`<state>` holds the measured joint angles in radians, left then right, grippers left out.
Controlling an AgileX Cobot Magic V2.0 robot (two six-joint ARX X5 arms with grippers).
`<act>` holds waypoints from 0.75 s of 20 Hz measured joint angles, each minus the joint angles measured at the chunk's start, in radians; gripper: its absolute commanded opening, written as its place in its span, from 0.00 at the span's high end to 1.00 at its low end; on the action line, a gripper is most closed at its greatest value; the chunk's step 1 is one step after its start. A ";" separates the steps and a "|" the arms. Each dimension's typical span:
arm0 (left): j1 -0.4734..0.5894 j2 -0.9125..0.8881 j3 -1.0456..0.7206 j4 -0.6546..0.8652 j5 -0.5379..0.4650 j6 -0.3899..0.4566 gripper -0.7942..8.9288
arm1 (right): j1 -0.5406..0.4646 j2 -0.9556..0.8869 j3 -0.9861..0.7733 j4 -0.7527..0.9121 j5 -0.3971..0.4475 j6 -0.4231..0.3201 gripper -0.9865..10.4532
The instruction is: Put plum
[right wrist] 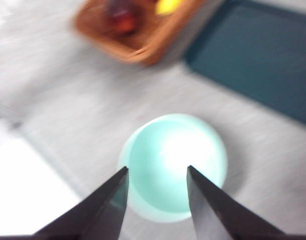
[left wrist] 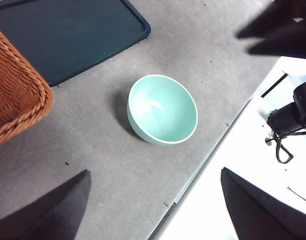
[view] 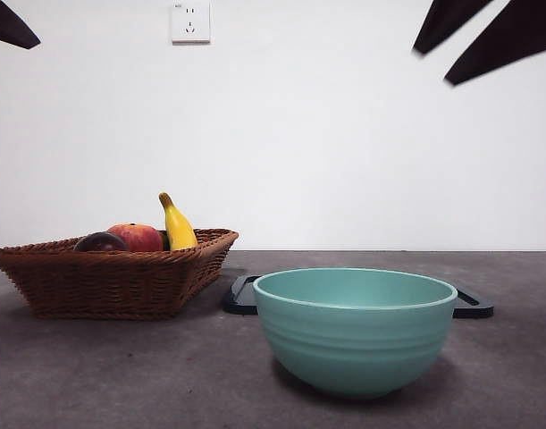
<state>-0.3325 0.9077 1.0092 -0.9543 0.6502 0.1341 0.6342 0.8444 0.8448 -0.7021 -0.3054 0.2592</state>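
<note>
The plum (view: pixel 100 241) is dark maroon and lies in the wicker basket (view: pixel 112 277) at the left, beside a red fruit (view: pixel 137 237) and a banana (view: pixel 177 223). My right gripper (right wrist: pixel 158 170) is open and empty, high above the teal bowl (right wrist: pixel 173 165); its black jaws show at the top right in the front view (view: pixel 487 36). This wrist view is blurred, and the basket (right wrist: pixel 137 25) shows a dark red smear and a yellow one. My left gripper (left wrist: pixel 155 200) hangs open and empty, high over the table, with the bowl (left wrist: pixel 163 110) below it.
The teal bowl (view: pixel 355 326) stands empty in front of a flat dark tray (view: pixel 474 306). That tray (left wrist: pixel 67 35) lies next to the basket (left wrist: pixel 15 90). A white surface with a black device (left wrist: pixel 293 120) borders the grey table mat.
</note>
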 measured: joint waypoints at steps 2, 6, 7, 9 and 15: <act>0.000 0.000 0.000 0.000 0.000 0.000 0.50 | 0.000 -0.054 0.000 -0.066 -0.066 0.000 0.75; 0.000 0.000 0.000 -0.010 0.000 0.000 0.50 | 0.000 -0.133 0.000 -0.188 -0.084 0.000 0.75; 0.000 0.000 0.000 -0.010 0.000 0.000 0.50 | 0.000 -0.140 0.000 -0.190 -0.083 0.000 0.75; 0.000 0.000 0.000 -0.010 0.000 0.000 0.50 | 0.000 -0.151 0.000 -0.188 -0.083 0.000 0.75; 0.000 0.000 0.000 -0.009 0.000 0.000 0.50 | 0.000 -0.155 0.000 -0.188 -0.083 0.000 0.75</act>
<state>-0.3325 0.9077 1.0092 -0.9634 0.6502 0.1341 0.6342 0.6895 0.8448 -0.8898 -0.3885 0.2588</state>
